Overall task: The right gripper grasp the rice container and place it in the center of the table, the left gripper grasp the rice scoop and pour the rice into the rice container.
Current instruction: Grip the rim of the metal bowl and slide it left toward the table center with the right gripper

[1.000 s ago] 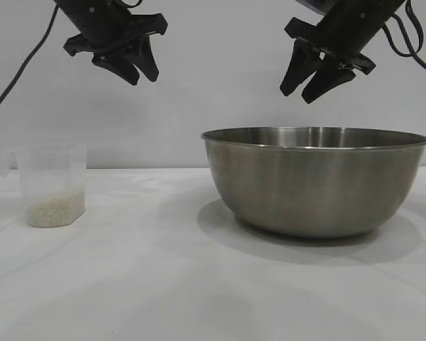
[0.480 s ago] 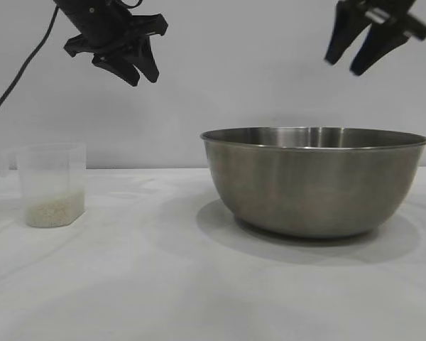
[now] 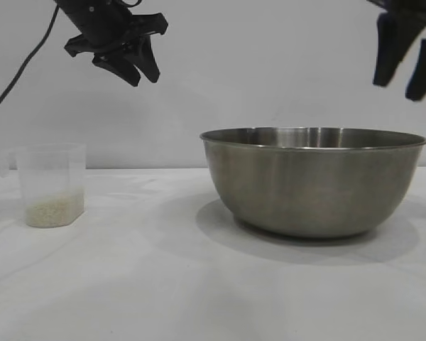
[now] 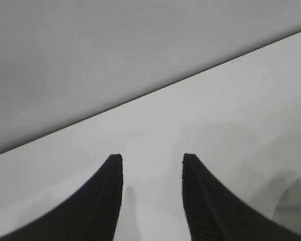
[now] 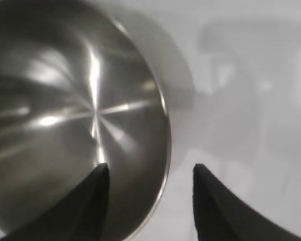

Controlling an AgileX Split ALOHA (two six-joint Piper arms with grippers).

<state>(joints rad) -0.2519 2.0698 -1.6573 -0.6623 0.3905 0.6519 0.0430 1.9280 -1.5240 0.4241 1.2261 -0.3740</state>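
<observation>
The right end effector hangs high above the bowl's right rim, fingers pointing down and parted, gripping nothing. In its wrist view the two fingertips straddle the bowl's rim from above, well clear of it. The left end effector is held high above the desk, tilted down and to the right, fingers apart and empty. The scoop stands upright at the desk's left side, well apart from the bowl, with rice lying in its bottom.
</observation>
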